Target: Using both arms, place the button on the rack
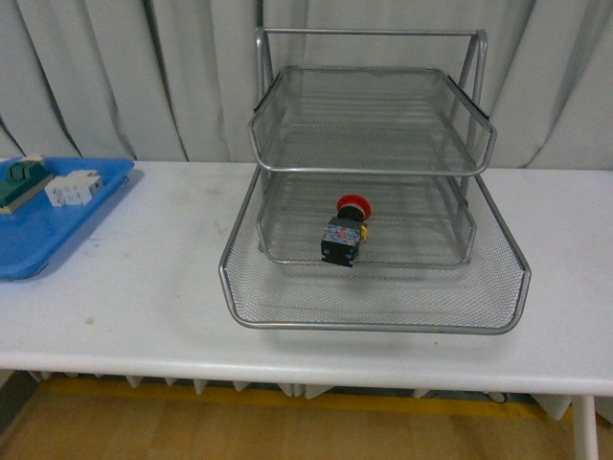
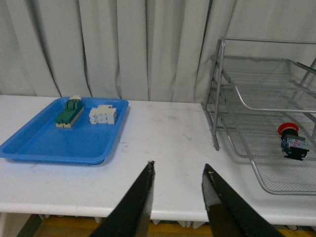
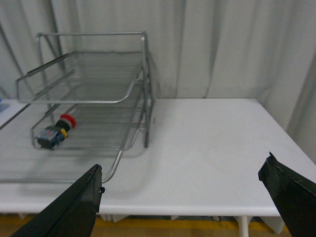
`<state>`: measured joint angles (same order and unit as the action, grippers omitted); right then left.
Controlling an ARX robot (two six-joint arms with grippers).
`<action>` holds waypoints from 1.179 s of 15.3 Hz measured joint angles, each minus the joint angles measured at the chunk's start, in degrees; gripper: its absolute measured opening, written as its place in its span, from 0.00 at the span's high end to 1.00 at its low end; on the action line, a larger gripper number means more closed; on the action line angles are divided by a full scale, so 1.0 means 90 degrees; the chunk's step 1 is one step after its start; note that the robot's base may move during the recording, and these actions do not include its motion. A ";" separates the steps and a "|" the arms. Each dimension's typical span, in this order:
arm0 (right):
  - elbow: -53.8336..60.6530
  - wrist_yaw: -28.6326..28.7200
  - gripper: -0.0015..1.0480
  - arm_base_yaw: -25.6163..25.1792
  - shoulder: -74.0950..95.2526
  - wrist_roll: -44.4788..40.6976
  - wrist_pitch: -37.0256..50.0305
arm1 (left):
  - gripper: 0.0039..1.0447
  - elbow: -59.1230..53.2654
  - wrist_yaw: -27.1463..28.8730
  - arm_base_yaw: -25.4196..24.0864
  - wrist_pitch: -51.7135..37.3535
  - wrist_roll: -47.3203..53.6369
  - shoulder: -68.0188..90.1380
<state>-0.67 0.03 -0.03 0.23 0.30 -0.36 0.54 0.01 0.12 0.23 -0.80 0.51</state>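
Note:
The button [image 1: 346, 230], red cap on a black body with blue and yellow parts, lies on its side in the silver wire-mesh rack [image 1: 374, 311], at the front edge of the middle tier over the bottom tier. It also shows in the left wrist view [image 2: 292, 141] and in the right wrist view [image 3: 55, 131]. Neither arm shows in the front view. My left gripper [image 2: 177, 170] is open and empty above the table's front edge, left of the rack [image 2: 232, 94]. My right gripper [image 3: 183, 168] is open wide and empty, right of the rack [image 3: 89, 79].
A flat blue tray [image 1: 38, 230] at the table's left holds a green-and-cream terminal block [image 1: 21, 182] and a white blocky component [image 1: 75, 188]. The white table [image 1: 144, 287] ends close in front. Grey curtains hang behind.

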 joint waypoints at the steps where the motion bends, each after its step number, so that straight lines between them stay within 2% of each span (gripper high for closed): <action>1: -0.0063 0.0622 0.06 -0.0328 0.0495 -0.0216 0.0289 | 0.59 0.0000 0.0000 0.0000 0.0002 0.0000 0.0000; 2: -0.0415 0.1088 0.06 -0.0816 0.1785 -0.0274 0.1311 | 0.47 0.0000 0.0000 0.0000 -0.0005 0.0000 0.0000; 3: -0.0928 0.1214 0.06 -0.0891 0.3092 -0.0243 0.2458 | 0.35 0.0000 0.0000 0.0000 -0.0002 0.0000 0.0000; 4: -0.1571 0.1302 0.06 -0.0636 0.4449 -0.0151 0.3473 | 0.23 0.0000 0.0000 0.0000 0.0000 0.0000 0.0000; 5: -0.2319 0.1265 0.06 -0.0311 0.5802 -0.0005 0.3949 | 0.10 0.0000 0.0000 0.0000 -0.0002 0.0000 0.0000; 6: -0.3150 0.1122 0.06 0.0024 0.7040 0.0199 0.3521 | 0.05 0.0000 -0.0002 0.0000 -0.0002 0.0015 0.0000; 7: -0.3818 0.1115 0.06 0.0323 0.8029 0.0393 0.2907 | 0.07 0.0000 0.0000 0.0000 -0.0002 0.0015 0.0000; 8: -0.4520 0.1052 0.13 0.0709 0.8935 0.0571 0.2123 | 0.06 0.0000 0.0000 0.0000 -0.0002 0.0017 0.0000; 10: -0.5561 0.1030 0.38 0.1406 0.9649 0.0634 0.0687 | 0.06 0.0000 0.0000 0.0000 -0.0002 0.0019 0.0000; 13: -0.5751 0.1095 0.71 0.2093 0.9806 0.0792 -0.0597 | 0.06 0.0000 0.0000 0.0000 -0.0002 0.0019 0.0000; 15: -0.5588 0.1056 0.94 0.2438 1.0025 0.1081 -0.0770 | 0.06 0.0000 -0.0002 0.0000 -0.0002 0.0019 0.0000; 16: -0.5513 0.0988 0.98 0.2616 1.0127 0.1253 -0.0763 | 0.06 0.0000 0.0000 0.0000 0.0000 0.0019 0.0000; 18: -0.5442 0.0862 0.98 0.2824 1.0462 0.1464 -0.0653 | 0.06 0.0000 0.0000 0.0000 -0.0002 0.0019 0.0000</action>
<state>-49.65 7.79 25.39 94.39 13.47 -6.24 0.54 0.01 0.12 0.21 -0.62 0.51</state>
